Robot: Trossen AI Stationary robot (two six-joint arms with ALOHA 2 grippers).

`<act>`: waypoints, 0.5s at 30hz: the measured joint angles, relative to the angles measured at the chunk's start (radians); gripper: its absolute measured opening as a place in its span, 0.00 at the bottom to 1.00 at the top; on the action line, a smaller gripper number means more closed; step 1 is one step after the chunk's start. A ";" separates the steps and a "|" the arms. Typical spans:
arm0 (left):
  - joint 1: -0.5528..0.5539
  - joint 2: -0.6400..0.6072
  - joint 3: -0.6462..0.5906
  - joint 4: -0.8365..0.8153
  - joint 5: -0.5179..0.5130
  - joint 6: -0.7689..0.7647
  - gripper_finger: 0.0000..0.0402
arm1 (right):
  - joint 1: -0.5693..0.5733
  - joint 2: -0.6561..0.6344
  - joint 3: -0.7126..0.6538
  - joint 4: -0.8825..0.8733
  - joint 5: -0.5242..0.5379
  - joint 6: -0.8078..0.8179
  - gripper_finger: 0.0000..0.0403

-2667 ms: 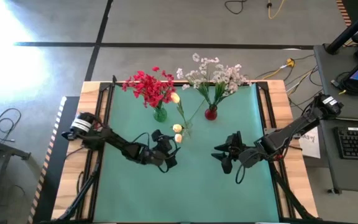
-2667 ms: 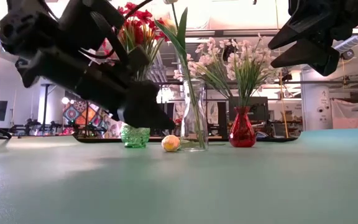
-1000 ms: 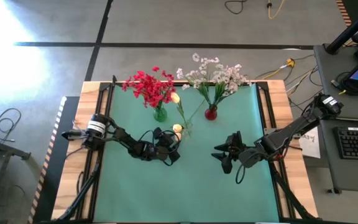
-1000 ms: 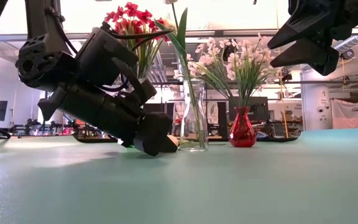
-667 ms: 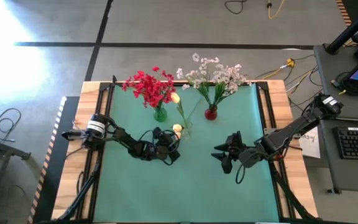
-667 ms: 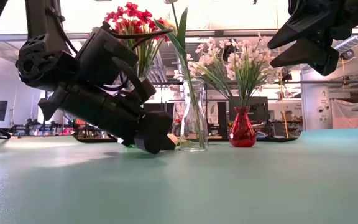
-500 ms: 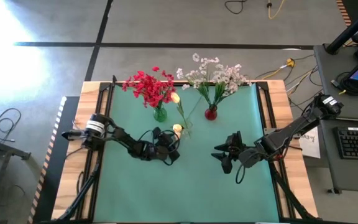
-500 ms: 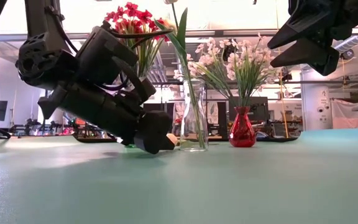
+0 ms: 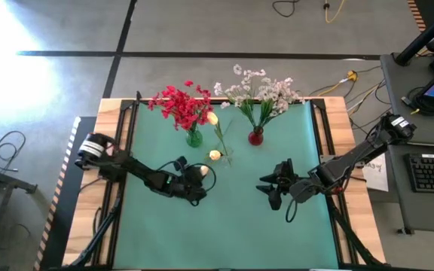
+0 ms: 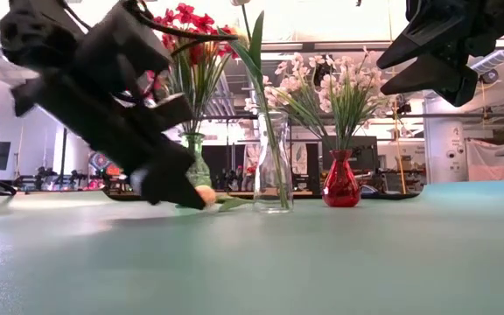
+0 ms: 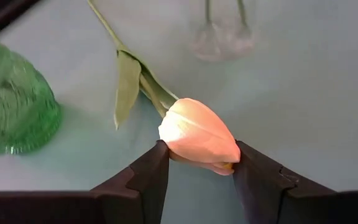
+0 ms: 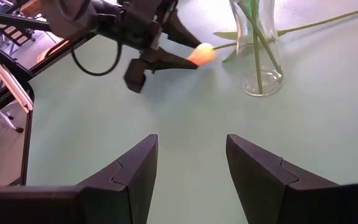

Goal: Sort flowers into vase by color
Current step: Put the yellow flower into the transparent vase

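Observation:
My left gripper (image 9: 199, 172) is shut on a cream-yellow tulip bud (image 11: 197, 134) low over the green mat, left of the clear vase (image 9: 224, 153). The flower's green stem (image 12: 303, 26) trails past that vase. Another cream bud (image 9: 215, 155) shows beside the clear vase, and a third (image 9: 212, 118) stands in it. Red blossoms (image 9: 179, 105) stand in the green vase (image 9: 194, 138). White sprays (image 9: 262, 90) stand in the red vase (image 9: 256, 136). My right gripper (image 9: 272, 188) hangs open above the mat's right half, touching nothing. My left gripper pinches the tulip bud's head (image 11: 185, 142) between its two fingers (image 11: 146, 171), which lie across it. It slants down from the table's left side. The bud (image 10: 204, 194) sits just at the mat, and its stem and leaf (image 11: 128, 81) trail away toward the far edge.
The three vases stand in a row along the mat's far side. The mat's near half (image 9: 224, 233) holds only the two arms. Black rails (image 9: 119, 188) run along the table's left and right sides.
My left gripper has drawn back from the foot of the clear vase toward the table's left edge, and it has sunk lower. The tulip bud, earlier in plain view beside the clear vase, has come along with it and shows between the fingers, farther left on the mat.

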 joint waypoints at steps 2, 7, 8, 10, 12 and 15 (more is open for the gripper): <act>-0.020 -0.033 -0.020 -0.041 0.023 -0.026 0.37 | 0.000 0.000 0.000 0.000 -0.006 0.000 0.45; -0.078 -0.155 -0.109 -0.073 0.156 -0.101 0.37 | 0.000 0.000 0.000 -0.001 -0.011 0.000 0.45; -0.093 -0.183 -0.128 -0.071 0.193 -0.105 0.37 | 0.000 0.000 0.000 -0.001 -0.015 0.000 0.45; -0.126 -0.242 -0.159 -0.072 0.255 -0.102 0.37 | 0.000 0.000 0.000 -0.001 -0.017 -0.001 0.45; -0.163 -0.298 -0.184 -0.076 0.286 -0.099 0.37 | 0.000 0.000 0.000 -0.001 -0.017 -0.006 0.45; -0.211 -0.373 -0.213 -0.093 0.293 -0.113 0.38 | 0.000 0.000 0.000 -0.001 -0.017 -0.007 0.45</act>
